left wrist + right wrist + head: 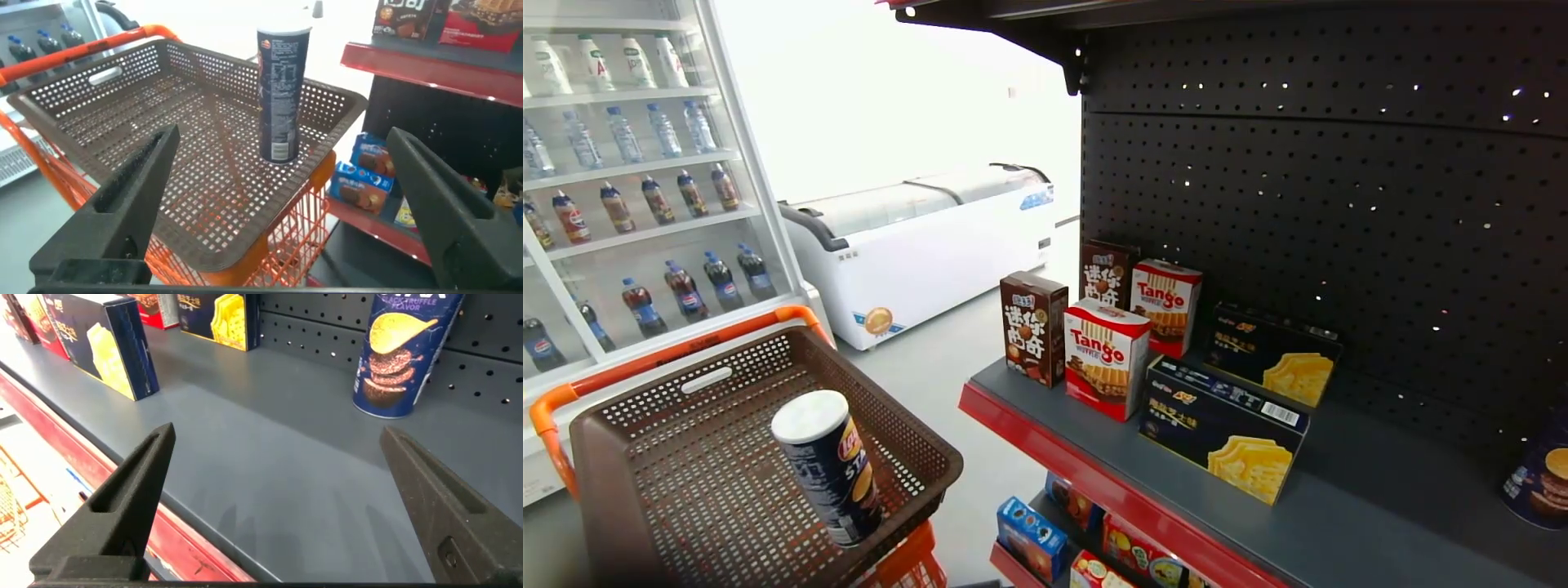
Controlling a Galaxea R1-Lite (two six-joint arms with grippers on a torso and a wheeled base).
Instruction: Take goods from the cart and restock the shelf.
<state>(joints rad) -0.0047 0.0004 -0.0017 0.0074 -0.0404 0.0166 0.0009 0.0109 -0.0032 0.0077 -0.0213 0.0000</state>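
Observation:
A dark chip can (pixel 829 465) with a white lid stands upright in the brown basket (pixel 662 408) of the orange cart. In the left wrist view the chip can (pixel 282 94) stands beyond my left gripper (pixel 282 208), which is open and empty, hovering short of the basket (pixel 122 106). My right gripper (pixel 278 498) is open over the bare grey shelf board (pixel 270 449), with a second dark chip can (pixel 404 351) standing against the pegboard beyond it. That can (pixel 1539 478) sits at the shelf's far right in the head view.
Brown, red-white and dark blue snack boxes (pixel 1107 355) stand on the shelf's left half (pixel 1339 506). Lower shelves hold more packets (pixel 1033 539). A drinks fridge (pixel 629 180) and a chest freezer (pixel 923 245) stand behind the cart.

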